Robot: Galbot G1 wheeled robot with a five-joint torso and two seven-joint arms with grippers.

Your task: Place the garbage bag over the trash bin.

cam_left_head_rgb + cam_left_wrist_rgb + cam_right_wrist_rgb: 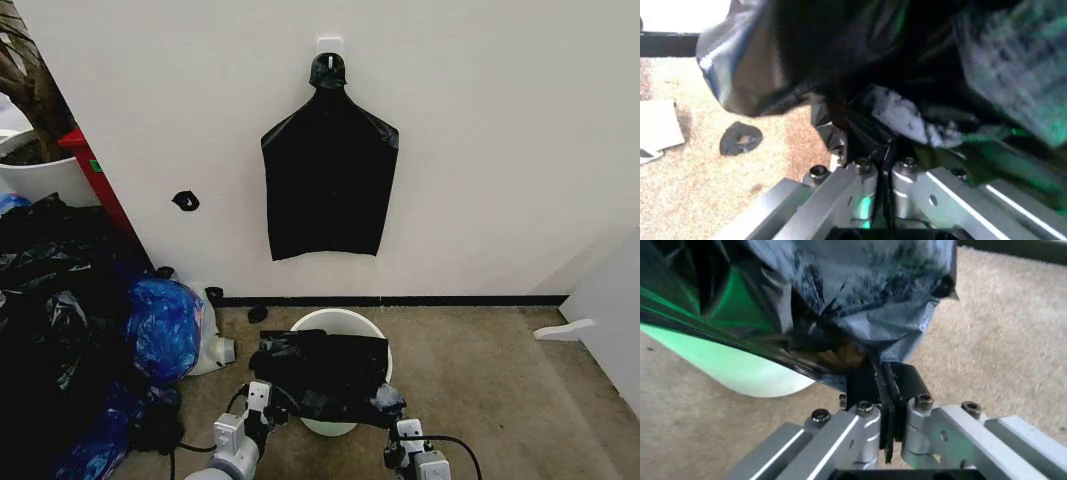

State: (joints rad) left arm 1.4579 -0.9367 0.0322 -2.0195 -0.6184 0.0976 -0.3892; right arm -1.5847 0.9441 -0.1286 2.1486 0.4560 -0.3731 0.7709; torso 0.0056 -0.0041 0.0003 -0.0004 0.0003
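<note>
Garbage bag [325, 375] draped across trash bin [335, 322] rim, just ahead of both tools. Left tool [863, 137], right tool [881, 372] each clamped on bag edge. Your load: light, floppy, slippery film; keep hold at hem corners.

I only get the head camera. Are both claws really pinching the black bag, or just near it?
Observer: Yes. In the right wrist view the right gripper is shut on the garbage bag, a fold clamped between its fingers.
Operator: And the other claw?
Observer: The left gripper pinches the bag too; the left wrist view shows plastic bunched between its fingers.
Operator: Is the bin under the bag?
Observer: The right wrist view shows the trash bin pale wall just beneath the bag's edge.
</note>
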